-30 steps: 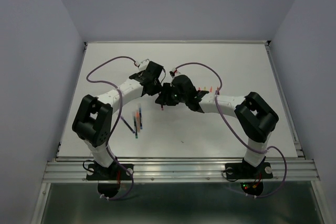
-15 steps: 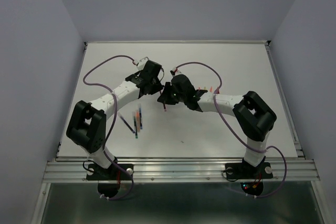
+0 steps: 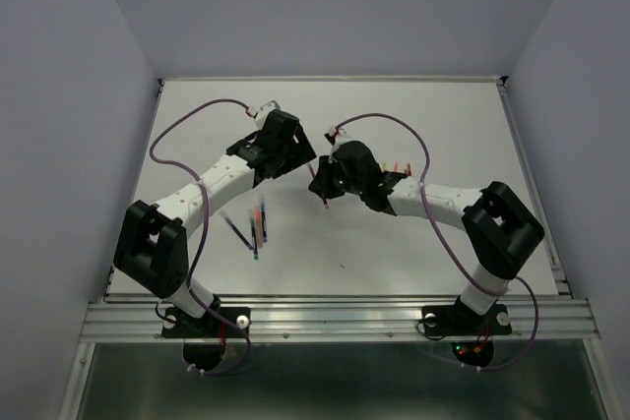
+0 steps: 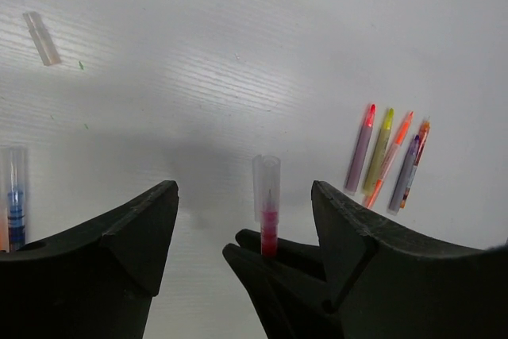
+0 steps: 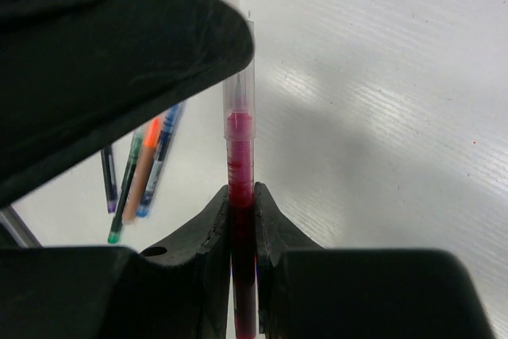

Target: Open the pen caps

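**While right gripper clamps the red pen, left gripper gapes at its cap**

As both arms reach far across the table and meet around its middle, the left arm stretches in from the near left with its elbow high. The right arm bends in from the near right. The left gripper is spread wide, fingers well apart and nothing between the pads. The capped end of the pen sits in the gap, closer to the right-hand finger, touching neither. The right gripper is clenched on the red pen, pinching the barrel between both fingertips. The pen sticks straight out past them.

The pen cap is a clear pale tube, seated on the red pen's tip, with the red nib showing through it. The pen is held above the table near centre; whether it touches the surface cannot be told.

A loose clear cap lies alone on the table. A row of five pens lies side by side with pink, yellow and orange ends. Another small bunch of pens lies left of centre, nearer the bases. A blue pen under a clear cap shows at the left wrist view's edge.
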Robot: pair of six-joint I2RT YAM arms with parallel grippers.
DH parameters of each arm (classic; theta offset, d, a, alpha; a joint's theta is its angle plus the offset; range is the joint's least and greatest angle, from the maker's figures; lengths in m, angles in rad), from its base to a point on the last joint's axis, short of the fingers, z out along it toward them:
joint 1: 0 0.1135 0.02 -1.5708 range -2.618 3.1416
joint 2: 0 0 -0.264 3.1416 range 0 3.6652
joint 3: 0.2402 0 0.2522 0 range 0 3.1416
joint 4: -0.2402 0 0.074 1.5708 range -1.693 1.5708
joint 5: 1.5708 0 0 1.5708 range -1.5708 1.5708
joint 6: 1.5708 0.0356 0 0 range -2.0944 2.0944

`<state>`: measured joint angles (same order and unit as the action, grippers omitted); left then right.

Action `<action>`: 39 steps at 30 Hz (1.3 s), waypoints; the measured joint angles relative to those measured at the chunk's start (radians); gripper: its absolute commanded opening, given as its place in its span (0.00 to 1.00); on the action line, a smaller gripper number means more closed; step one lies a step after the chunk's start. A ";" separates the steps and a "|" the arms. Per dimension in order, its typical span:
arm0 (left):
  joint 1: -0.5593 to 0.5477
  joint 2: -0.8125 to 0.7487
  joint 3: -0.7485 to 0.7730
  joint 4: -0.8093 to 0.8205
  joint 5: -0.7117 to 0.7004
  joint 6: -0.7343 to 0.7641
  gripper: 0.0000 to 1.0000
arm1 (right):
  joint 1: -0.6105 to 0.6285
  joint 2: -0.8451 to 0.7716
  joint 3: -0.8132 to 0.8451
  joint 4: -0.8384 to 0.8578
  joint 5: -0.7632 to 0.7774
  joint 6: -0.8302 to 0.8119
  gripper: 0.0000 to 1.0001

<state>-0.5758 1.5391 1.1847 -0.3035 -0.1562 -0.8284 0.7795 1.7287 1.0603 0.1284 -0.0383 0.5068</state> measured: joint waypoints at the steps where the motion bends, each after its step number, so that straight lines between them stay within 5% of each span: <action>1: 0.000 0.000 0.000 0.003 0.002 0.001 0.78 | 0.000 -0.017 -0.016 0.007 -0.015 -0.016 0.01; 21: -0.001 0.000 -0.044 0.050 0.091 0.013 0.40 | 0.000 -0.062 -0.018 0.002 -0.092 -0.209 0.01; 28: -0.008 0.000 -0.044 0.077 0.103 0.000 0.00 | 0.001 -0.047 -0.003 -0.010 -0.081 -0.224 0.01; 39: 0.003 0.024 -0.018 0.066 0.089 0.008 0.00 | 0.001 -0.050 -0.011 -0.020 -0.086 -0.232 0.01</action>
<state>-0.5732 1.5635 1.1664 -0.2379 -0.0669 -0.8204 0.7803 1.6791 1.0489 0.1085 -0.1246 0.2752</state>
